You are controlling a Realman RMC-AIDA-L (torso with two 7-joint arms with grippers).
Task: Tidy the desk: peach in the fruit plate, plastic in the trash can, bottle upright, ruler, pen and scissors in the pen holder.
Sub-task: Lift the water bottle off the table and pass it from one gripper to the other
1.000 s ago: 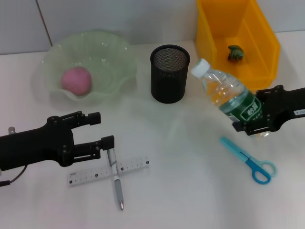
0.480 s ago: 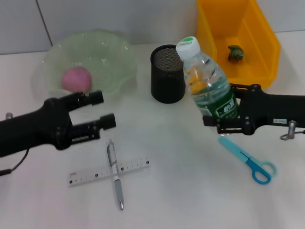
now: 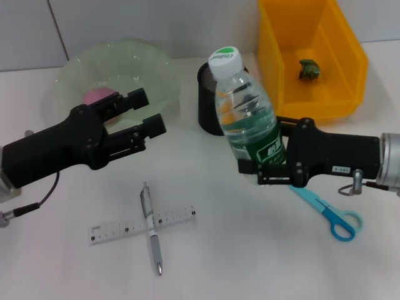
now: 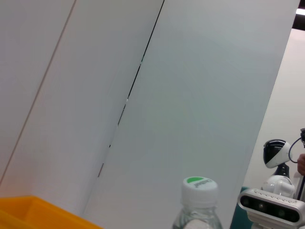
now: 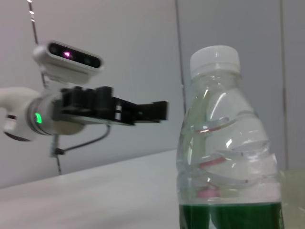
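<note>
Right hand (image 3: pixel 262 167) is clamped on the bottle (image 3: pixel 248 122) at its green label, holding it near upright over the counter (image 3: pixel 237 250), white cap tipped slightly toward 11 o'clock. Bottle is clear ribbed plastic, partly filled with water; its base is clear of the counter.

Left hand (image 3: pixel 145 114) hangs with fingers spread apart, gripping nothing, just at the 5 o'clock rim of the plate (image 3: pixel 144 69). Plate is translucent green glass with a wavy scalloped edge. Pink round peach (image 3: pixel 98 95) sits inside it, partly hidden behind the left hand.

Black mesh cylinder holder (image 3: pixel 209 103) stands right behind the bottle, at its 11 o'clock. Yellow plastic bin (image 3: pixel 325 81) is at the counter's 1 o'clock, with a small green crumpled piece (image 3: pixel 309 69) in it.

Flat on the counter: clear ruler (image 3: pixel 122 230) with a silver pen (image 3: pixel 150 227) lying across it, both at 7 o'clock. Blue-handled scissors (image 3: pixel 328 210) lie closed at 4 o'clock, tips just under the right hand.
</note>
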